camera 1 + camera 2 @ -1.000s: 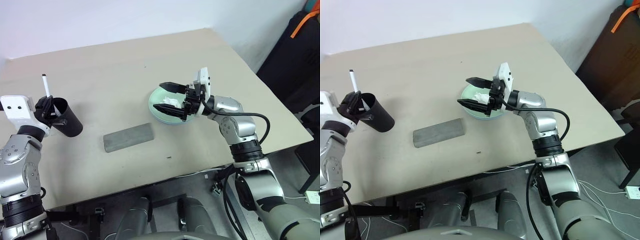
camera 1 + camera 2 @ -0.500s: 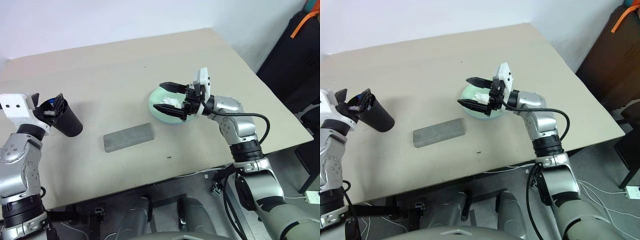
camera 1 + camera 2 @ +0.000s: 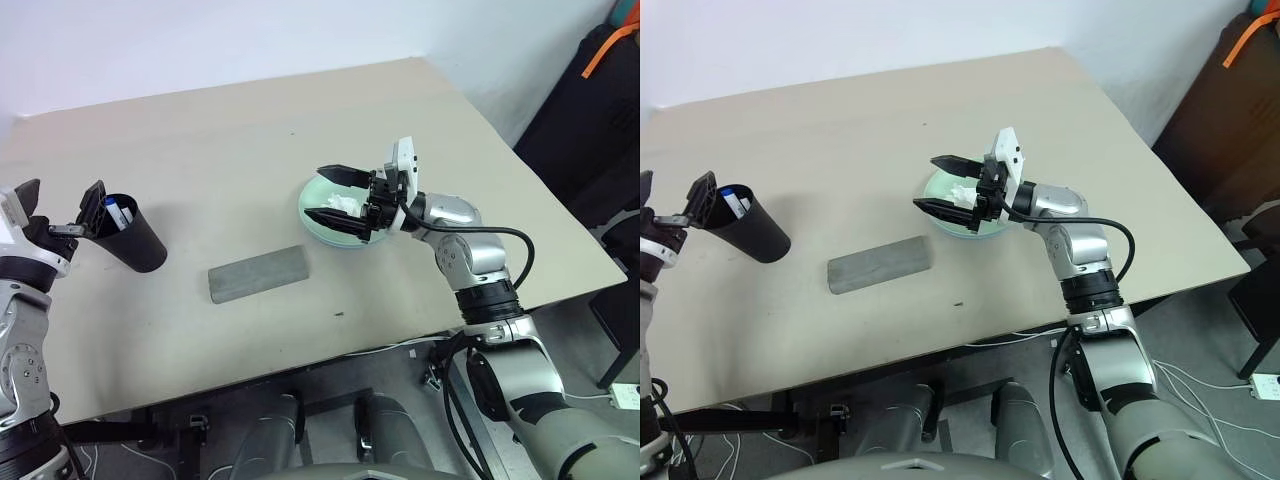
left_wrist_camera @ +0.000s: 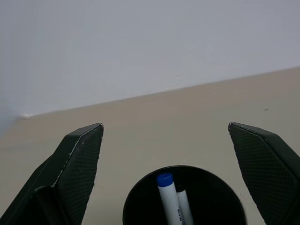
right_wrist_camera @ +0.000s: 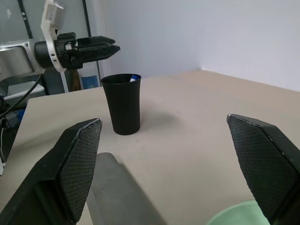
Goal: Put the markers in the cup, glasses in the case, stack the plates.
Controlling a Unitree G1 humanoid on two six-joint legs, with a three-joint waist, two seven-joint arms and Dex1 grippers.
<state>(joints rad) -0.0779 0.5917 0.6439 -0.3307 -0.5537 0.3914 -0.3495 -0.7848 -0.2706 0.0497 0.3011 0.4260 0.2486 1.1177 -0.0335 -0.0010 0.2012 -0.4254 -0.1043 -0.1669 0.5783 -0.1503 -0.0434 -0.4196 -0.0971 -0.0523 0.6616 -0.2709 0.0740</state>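
Note:
The black cup stands upright at the table's left, and two markers, one blue-capped, rest inside it. My left gripper hovers open just left of and above the cup's rim, holding nothing. The grey case lies shut at the table's middle. A mint green plate sits right of the case, with a crumpled white tissue on it. Over this plate my right gripper stands open, pointing left, with its fingers above and below the tissue. The glasses are out of view.
The beige table runs to a white wall at the back. Its front edge lies near the case. A dark chair with an orange strap stands past the table's right edge. Cables hang below the front edge.
My left gripper held a marker upright over the cup, then opened and the marker dropped in. The gripper has drawn back from the rim and risen. The right arm stayed still.

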